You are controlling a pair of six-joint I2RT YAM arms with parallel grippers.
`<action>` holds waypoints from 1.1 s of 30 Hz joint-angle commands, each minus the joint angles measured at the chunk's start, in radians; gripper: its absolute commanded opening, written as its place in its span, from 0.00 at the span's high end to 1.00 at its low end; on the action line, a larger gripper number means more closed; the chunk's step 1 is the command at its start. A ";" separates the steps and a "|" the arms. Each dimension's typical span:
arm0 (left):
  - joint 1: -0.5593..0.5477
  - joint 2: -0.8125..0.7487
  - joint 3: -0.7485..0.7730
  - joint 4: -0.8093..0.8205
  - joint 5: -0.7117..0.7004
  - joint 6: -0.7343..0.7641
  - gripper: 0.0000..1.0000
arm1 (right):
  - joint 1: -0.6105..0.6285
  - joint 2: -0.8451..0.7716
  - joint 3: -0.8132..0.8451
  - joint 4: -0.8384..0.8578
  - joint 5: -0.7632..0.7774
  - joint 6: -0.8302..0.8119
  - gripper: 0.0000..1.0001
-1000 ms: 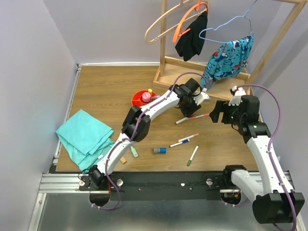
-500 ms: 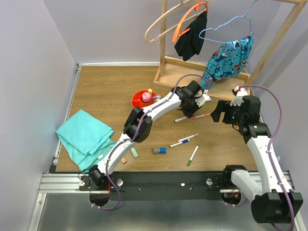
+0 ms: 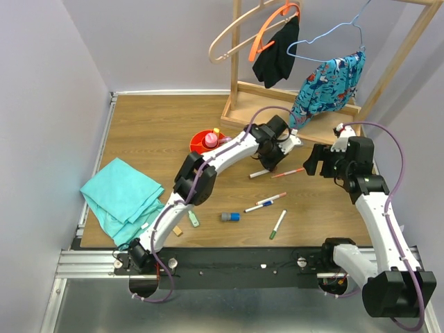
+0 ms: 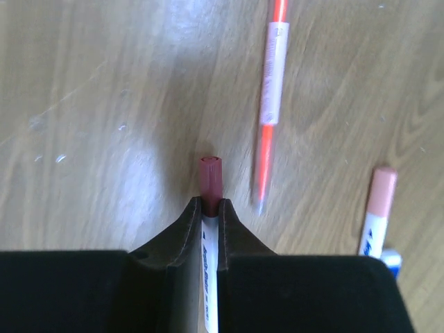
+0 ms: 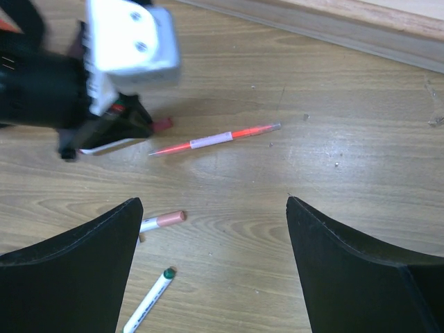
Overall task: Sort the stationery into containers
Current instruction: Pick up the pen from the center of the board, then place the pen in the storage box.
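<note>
A teal folded cloth (image 3: 121,198) lies at the wooden table's (image 3: 152,132) left edge, a clothes rack (image 3: 237,62) at its back.

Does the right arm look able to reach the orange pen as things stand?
Probably yes: the orange pen lies uncovered just ahead of the right gripper's open jaws. The left gripper sits beside its tip, not over it.

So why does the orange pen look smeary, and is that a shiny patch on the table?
Left wrist view: the orange pen smears toward its tip, likely motion blur; a pale glare patch sits on the table above the red-capped marker. Right wrist view: the left gripper looks soft and blurred, the pen sharp. Top view: even light, soft shadows.
</note>
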 commanded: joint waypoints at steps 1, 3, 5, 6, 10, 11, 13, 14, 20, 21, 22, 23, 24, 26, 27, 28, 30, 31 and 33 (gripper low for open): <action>0.082 -0.247 -0.091 0.141 0.178 -0.014 0.94 | -0.009 0.031 0.033 0.017 -0.021 -0.014 0.09; 0.125 -0.318 -0.192 0.218 0.247 -0.010 0.94 | -0.009 0.037 0.035 0.022 -0.022 -0.027 0.09; 0.156 -0.421 -0.262 0.332 0.342 -0.030 0.94 | -0.009 0.051 0.035 0.021 -0.022 -0.038 0.09; 0.185 -0.451 -0.321 0.364 0.371 -0.039 0.94 | -0.009 0.056 0.037 0.021 -0.022 -0.050 0.10; 0.257 -0.614 -0.469 0.577 0.502 -0.106 0.94 | -0.009 0.077 0.043 0.027 -0.016 -0.069 0.11; 0.272 -0.649 -0.515 0.637 0.520 -0.152 0.94 | -0.009 0.085 0.044 0.030 -0.015 -0.069 0.11; 0.301 -0.747 -0.659 0.764 0.549 -0.192 0.94 | -0.009 0.091 0.049 0.037 -0.009 -0.069 0.11; 0.330 -0.775 -0.702 0.858 0.558 -0.201 0.95 | -0.009 0.097 0.055 0.039 -0.009 -0.069 0.11; 0.450 -0.881 -0.888 1.016 0.575 -0.232 0.96 | -0.009 0.143 0.087 0.034 -0.021 -0.098 0.12; 0.490 -0.886 -0.909 1.039 0.574 -0.243 0.96 | -0.009 0.152 0.096 0.033 -0.021 -0.103 0.12; 0.505 -0.890 -0.946 1.065 0.572 -0.260 0.96 | -0.009 0.166 0.101 0.033 -0.019 -0.106 0.12; 0.525 -0.892 -0.961 1.096 0.569 -0.261 0.96 | -0.009 0.174 0.106 0.031 -0.021 -0.107 0.12; 0.554 -0.889 -0.972 1.107 0.566 -0.261 0.96 | -0.009 0.178 0.112 0.031 -0.021 -0.109 0.13; 0.579 -0.878 -0.998 1.137 0.565 -0.267 0.96 | -0.009 0.192 0.116 0.034 -0.022 -0.112 0.13; 0.591 -0.870 -1.004 1.153 0.563 -0.278 0.96 | -0.009 0.195 0.118 0.036 -0.021 -0.110 0.13; 0.611 -0.860 -1.017 1.170 0.563 -0.289 0.96 | -0.009 0.197 0.122 0.039 -0.021 -0.109 0.13; 0.627 -0.846 -1.020 1.188 0.557 -0.301 0.96 | -0.009 0.203 0.124 0.041 -0.022 -0.109 0.13; 0.634 -0.831 -1.020 1.188 0.555 -0.303 0.96 | -0.009 0.204 0.124 0.042 -0.022 -0.109 0.13; 0.642 -0.815 -1.021 1.185 0.555 -0.301 0.96 | -0.009 0.206 0.121 0.045 -0.021 -0.112 0.13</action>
